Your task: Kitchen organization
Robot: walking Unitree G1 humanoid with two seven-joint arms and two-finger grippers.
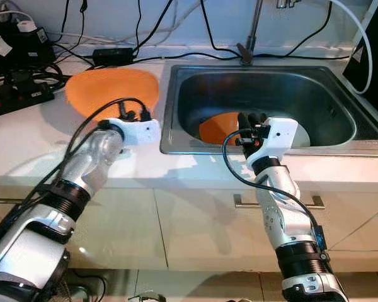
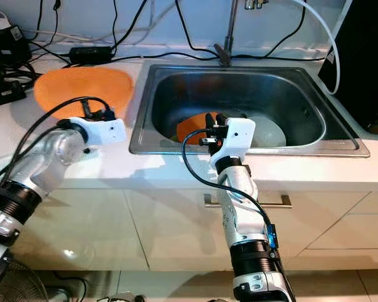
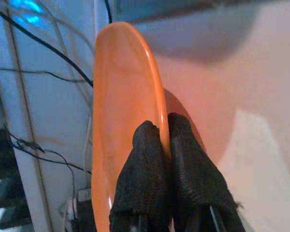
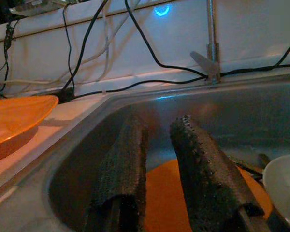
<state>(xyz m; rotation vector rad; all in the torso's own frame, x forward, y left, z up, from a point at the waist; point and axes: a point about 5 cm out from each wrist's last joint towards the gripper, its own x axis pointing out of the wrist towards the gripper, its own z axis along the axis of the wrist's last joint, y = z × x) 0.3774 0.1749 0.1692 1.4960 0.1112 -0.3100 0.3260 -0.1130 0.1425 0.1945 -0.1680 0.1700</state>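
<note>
Holding the orange plate (image 1: pixel 113 88) by its near rim on the counter (image 1: pixel 25 135) — left gripper (image 3: pixel 164 140) pinched on it.
Right gripper (image 4: pixel 159 145), fingers slightly apart, hovers over the sink (image 1: pixel 359 145) above another orange dish (image 1: pixel 217 126); my worry — thin rim grip slips when lifted.

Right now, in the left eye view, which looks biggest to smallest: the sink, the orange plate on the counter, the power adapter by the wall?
1. Sink
2. Orange plate on the counter
3. Power adapter, though it lies farther from the camera.
</note>
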